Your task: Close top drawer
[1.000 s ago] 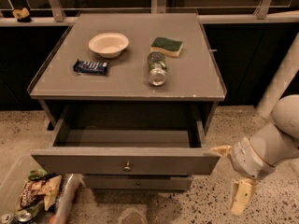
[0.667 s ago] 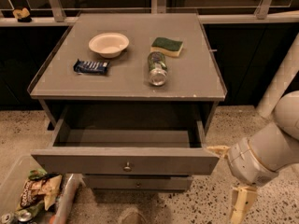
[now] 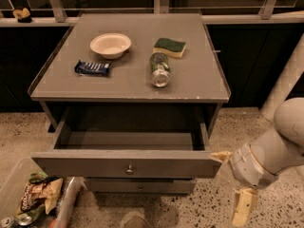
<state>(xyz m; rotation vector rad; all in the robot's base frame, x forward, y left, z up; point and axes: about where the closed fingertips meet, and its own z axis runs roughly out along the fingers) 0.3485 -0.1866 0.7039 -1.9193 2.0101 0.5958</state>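
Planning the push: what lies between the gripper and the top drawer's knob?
Only bare front panel, camera view; gripper hangs by top drawer's right corner.

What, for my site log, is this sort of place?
Likely an office break area or kitchenette: a speckled floor, a bin of snack wrappers, and a bowl and sponge on the cabinet. The open gripper is beside the right front corner of the top drawer.
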